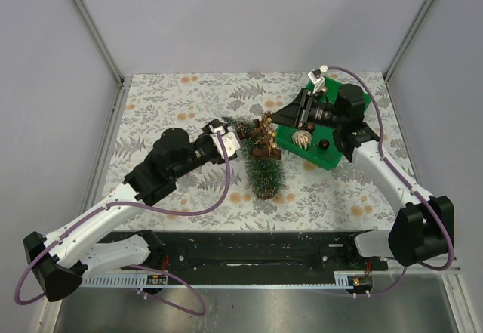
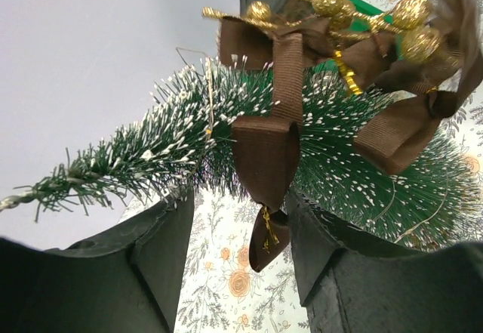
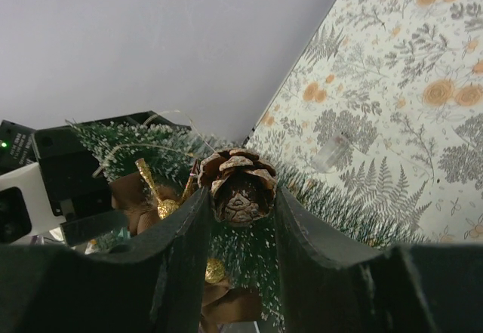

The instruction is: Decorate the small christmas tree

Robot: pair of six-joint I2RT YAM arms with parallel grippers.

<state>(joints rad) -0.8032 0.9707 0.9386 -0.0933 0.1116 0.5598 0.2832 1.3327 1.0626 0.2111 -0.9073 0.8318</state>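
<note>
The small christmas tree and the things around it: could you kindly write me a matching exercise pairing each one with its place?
Things:
1. small christmas tree
2. pine cone
3. brown ribbon bow
4. green tray

Places:
a. gripped by the right gripper
b. upright on the patterned tablecloth
c. at the tablecloth's far right
d. against the tree's branches

Pairs: 1-b; 2-a; 3-d; 4-c

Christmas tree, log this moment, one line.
brown bow on tree | left jaws open around bow tail | right jaws shut on pine cone
</note>
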